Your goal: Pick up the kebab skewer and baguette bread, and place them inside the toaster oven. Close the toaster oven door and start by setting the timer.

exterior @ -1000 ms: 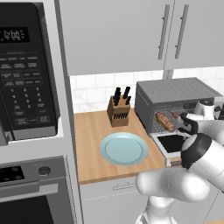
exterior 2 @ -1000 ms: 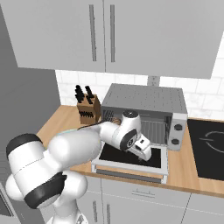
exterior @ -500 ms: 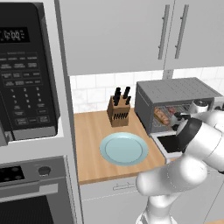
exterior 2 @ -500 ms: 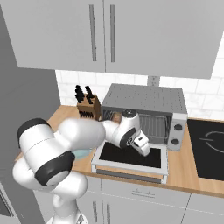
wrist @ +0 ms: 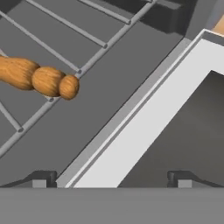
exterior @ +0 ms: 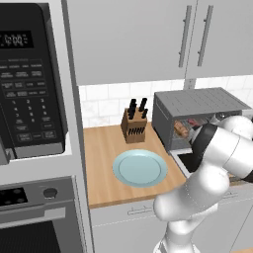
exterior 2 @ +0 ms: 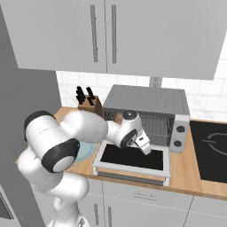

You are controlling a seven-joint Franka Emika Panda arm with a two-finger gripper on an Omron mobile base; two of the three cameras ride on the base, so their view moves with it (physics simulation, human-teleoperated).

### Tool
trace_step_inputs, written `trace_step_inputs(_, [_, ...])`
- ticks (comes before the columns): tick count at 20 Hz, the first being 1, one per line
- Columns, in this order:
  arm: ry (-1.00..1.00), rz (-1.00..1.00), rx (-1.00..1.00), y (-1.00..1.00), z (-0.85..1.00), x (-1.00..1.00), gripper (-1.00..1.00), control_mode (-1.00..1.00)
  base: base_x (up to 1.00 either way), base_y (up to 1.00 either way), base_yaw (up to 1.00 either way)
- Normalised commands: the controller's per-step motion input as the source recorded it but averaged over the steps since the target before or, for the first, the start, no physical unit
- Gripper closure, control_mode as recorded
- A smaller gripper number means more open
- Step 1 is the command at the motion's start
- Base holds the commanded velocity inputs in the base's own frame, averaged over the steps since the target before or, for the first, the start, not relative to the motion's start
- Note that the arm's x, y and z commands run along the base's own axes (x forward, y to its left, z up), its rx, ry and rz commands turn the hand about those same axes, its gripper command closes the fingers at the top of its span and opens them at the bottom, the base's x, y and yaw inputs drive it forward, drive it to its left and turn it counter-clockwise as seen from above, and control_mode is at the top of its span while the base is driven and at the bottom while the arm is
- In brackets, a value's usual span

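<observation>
Lying on the wire rack (wrist: 105,44) at 10 o'clock in the hand view, the kebab skewer (wrist: 37,78) is already inside the toaster oven (exterior 2: 146,111). Pincer (wrist: 111,177) wide, holding nothing, over the dropped toaster oven door (exterior 2: 133,160). Door looks stiff, hinged, moderately heavy; best lifted at its front-edge bar handle.
</observation>
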Motion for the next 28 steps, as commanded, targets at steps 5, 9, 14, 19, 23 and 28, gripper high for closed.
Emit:
trace_step_inputs(5, [-0.13, -0.16, 0.0, 0.06, -0.01, 0.37, -1.0, -1.0, 0.0, 0.0, 0.0])
trace_step_inputs(9, [-0.11, -0.13, 0.0, 0.18, -0.02, 0.21, -1.0, -1.0, 0.0, 0.0, 0.0])
trace_step_inputs(14, [-0.03, -0.02, 0.0, 0.0, -0.01, -0.84, -1.0, -1.0, 0.0, 0.0, 0.0])
trace_step_inputs(19, [0.0, 0.07, 0.0, 0.0, 0.09, -1.0, -1.0, -1.0, 0.0, 0.0, 0.0])
trace_step_inputs(23, [0.11, 0.46, -0.01, 0.06, 0.37, -0.93, -1.0, -1.0, 0.0, 0.0, 0.0])
trace_step_inputs(28, [0.28, 0.63, -0.05, 0.0, 0.01, -0.59, -1.0, -1.0, 0.0, 0.0, 0.0])
